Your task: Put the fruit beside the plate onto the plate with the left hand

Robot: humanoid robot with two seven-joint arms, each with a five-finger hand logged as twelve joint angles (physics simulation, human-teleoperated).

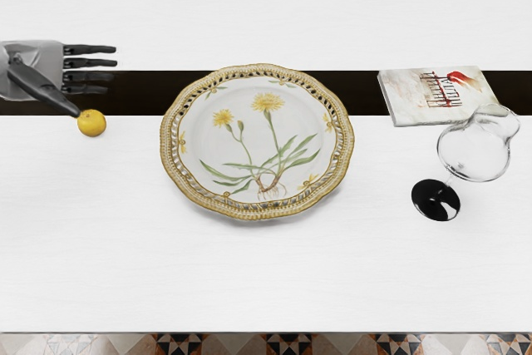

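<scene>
One yellow fruit (91, 122) lies near the tabletop's left edge, apart from the one central plate (172, 135); left hand (46, 68) just beside the fruit, fingers straight, holding nothing; one book (436, 93) and one upright wine glass (475, 154) near the right edge.

Home dining room: floral plate (172, 135), wine glass (474, 149), book (428, 93), tiled floor (291, 344).

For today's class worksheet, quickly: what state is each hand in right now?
Left hand: open, fingers straight, holding nothing; the yellow citrus fruit sits by its thumb tip.
Right hand: not in view.
</scene>
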